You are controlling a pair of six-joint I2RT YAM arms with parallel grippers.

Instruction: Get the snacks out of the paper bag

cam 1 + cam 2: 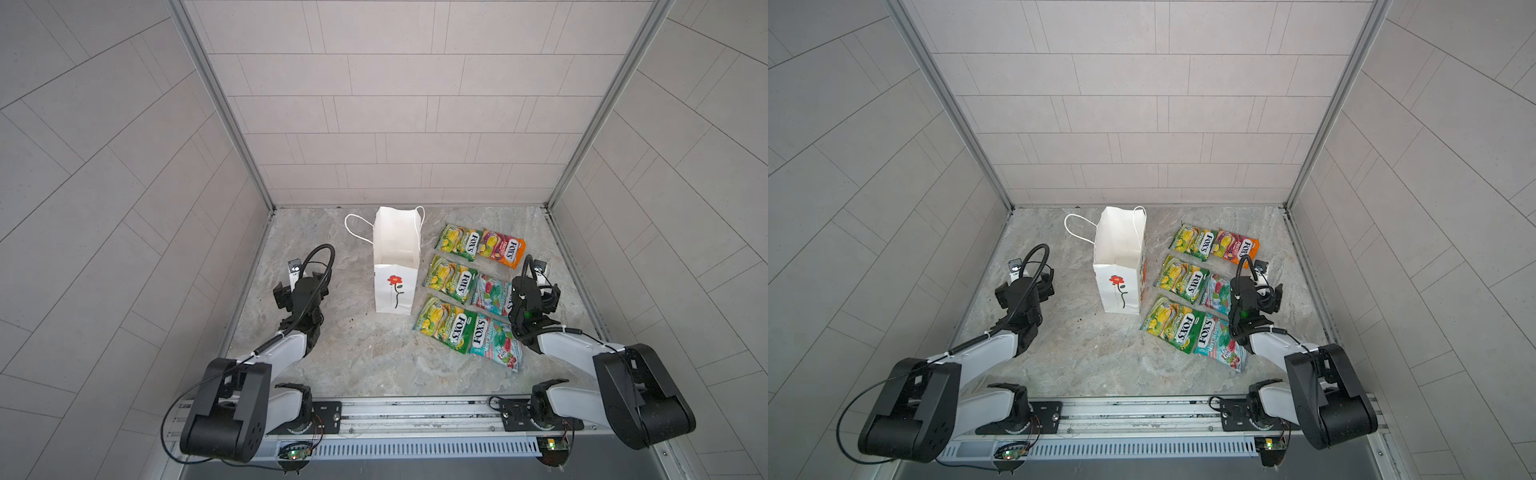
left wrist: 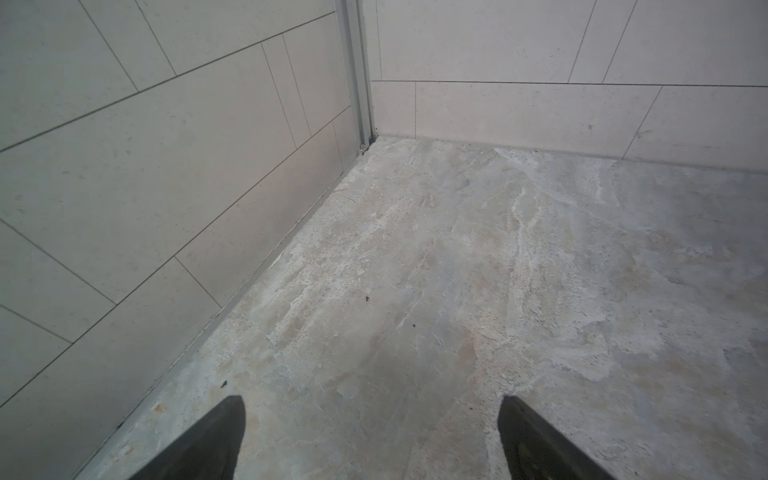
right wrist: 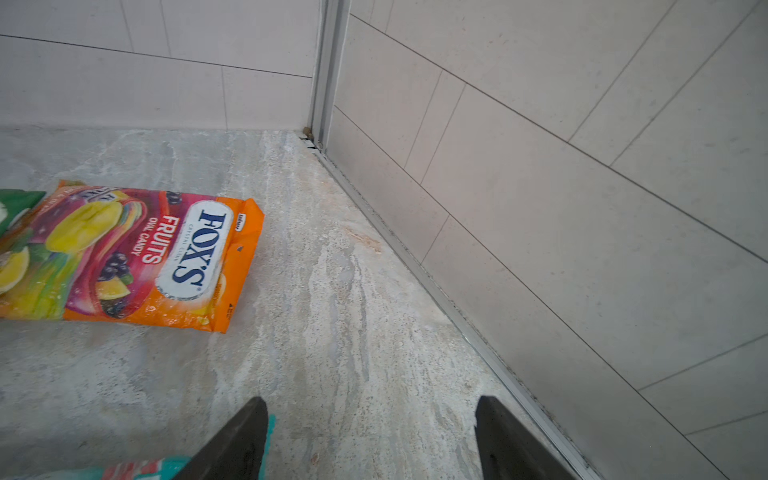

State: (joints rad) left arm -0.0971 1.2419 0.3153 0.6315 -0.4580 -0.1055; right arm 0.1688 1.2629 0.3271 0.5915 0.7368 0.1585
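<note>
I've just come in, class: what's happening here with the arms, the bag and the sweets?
Six candy packets lie on the table right of the upright paper bag, which looks empty. Both arms hold nothing: the right gripper hangs open by a teal packet, the left gripper open over bare table.

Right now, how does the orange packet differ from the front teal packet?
Colour: the orange packet is orange and pink; the front teal packet is teal and red. Place: the orange packet lies in the far row, the front teal packet in the near row. Both lie flat, logo up, right of the paper bag.
</note>
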